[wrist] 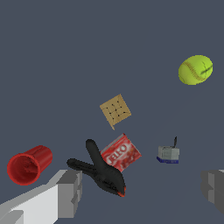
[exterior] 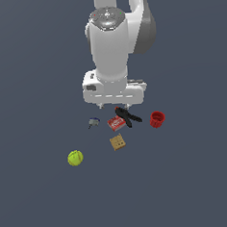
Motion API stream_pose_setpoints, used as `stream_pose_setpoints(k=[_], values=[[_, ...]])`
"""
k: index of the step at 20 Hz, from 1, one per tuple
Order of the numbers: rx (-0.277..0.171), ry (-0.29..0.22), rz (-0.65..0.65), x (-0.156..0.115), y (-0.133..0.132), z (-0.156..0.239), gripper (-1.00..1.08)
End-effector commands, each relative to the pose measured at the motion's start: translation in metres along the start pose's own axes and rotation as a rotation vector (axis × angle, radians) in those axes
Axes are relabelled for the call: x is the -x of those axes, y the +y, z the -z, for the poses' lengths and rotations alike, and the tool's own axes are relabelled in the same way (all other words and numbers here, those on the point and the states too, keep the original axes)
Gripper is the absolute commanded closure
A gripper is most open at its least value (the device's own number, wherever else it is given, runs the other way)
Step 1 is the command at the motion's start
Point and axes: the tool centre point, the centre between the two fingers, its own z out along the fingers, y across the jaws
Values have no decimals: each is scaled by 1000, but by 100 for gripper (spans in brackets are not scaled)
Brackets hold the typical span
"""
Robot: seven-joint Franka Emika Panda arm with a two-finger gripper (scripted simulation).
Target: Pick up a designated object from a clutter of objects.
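Clutter sits loose on the dark floor beneath 1 arm, and the gripper (exterior: 115, 105) hangs above it with its 2 fingers (wrist: 70, 192) spread wide, holding nothing. That spread suits a descent onto a flat item, and the wrist view shows the gap roughly framing the target from above. The red box (wrist: 121, 152) lies flat, label up, near the middle of the group. A black clamp (wrist: 103, 173) lies right against one edge of it, apparently touching, and its handles splay away from the box. A tan box (wrist: 115, 110) rests near the red box but apart, on the side away from the clamp. A small grey-blue piece (wrist: 168, 154) sits a little way off, a red cup (exterior: 157, 118) stands upright at the exterior view's right, and a yellow-green ball (exterior: 75, 158) is well apart. Closing across the box's free sides would likely avoid dragging the clamp along.
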Motion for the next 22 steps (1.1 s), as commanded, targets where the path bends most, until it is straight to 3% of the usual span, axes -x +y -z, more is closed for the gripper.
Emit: stream_pose_setpoints(k=[1,22], values=[[-6,3,-53,2,-2,-14,-92],[-36,36,-641,43,-7,-146,-92]])
